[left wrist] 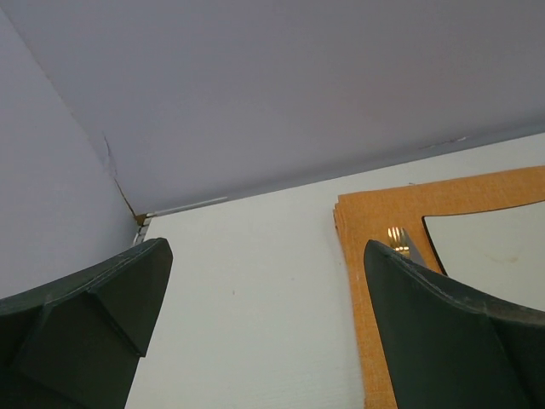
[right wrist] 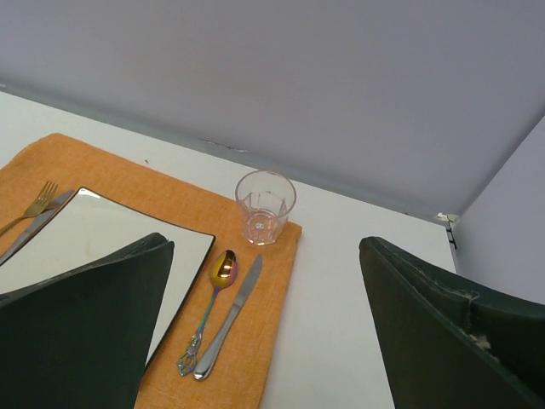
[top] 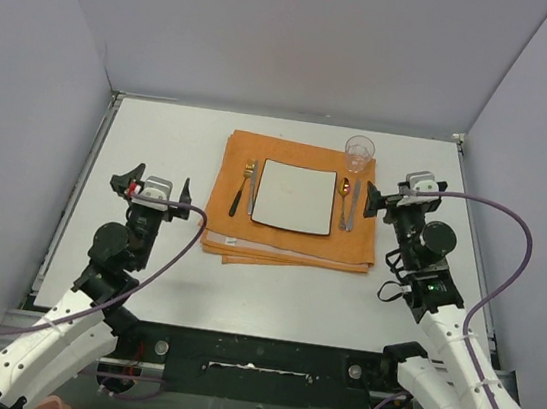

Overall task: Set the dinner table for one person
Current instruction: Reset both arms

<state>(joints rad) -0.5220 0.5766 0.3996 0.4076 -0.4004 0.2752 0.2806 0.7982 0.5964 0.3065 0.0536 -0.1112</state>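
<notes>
Two hands hover over the desk (top: 144,268), a broad matte white-grey top that fills the floor of the grey-walled enclosure, with both arm bases at its 6 o'clock edge. In the top view an orange folded cloth (top: 289,242) lies a little toward 12 o'clock from the desk's middle, and a square white plate (top: 296,196) with a dark rim sits on it.

At the plate's 9 o'clock a fork (top: 250,171) with a gold head lies on the cloth, and the fork-side knife (top: 253,190) lies just beside it, nearer the plate. At the plate's 3 o'clock a gold spoon (top: 345,189) lies on the cloth. The spoon-side knife (top: 352,207) lies just beside the spoon, farther from the plate. A clear glass (top: 359,153) stands upright at the plate's 1 o'clock, on the cloth's far corner.

The left hand (top: 161,176) is at 9 o'clock of the cloth, well apart from it, over bare desk. Its fingers are spread wide and hold nothing. Its wrist view shows only desk (left wrist: 255,298) between the two dark fingers (left wrist: 85,315), with the cloth (left wrist: 443,200) and the fork tines (left wrist: 398,239) off at 2 o'clock.

The right hand (top: 406,194) is at 3 o'clock of the plate, just past the cloth's edge, spread wide and holding nothing. In its wrist view the spoon (right wrist: 223,268), spoon-side knife (right wrist: 238,307) and glass (right wrist: 265,204) lie between its fingers (right wrist: 77,324).
</notes>
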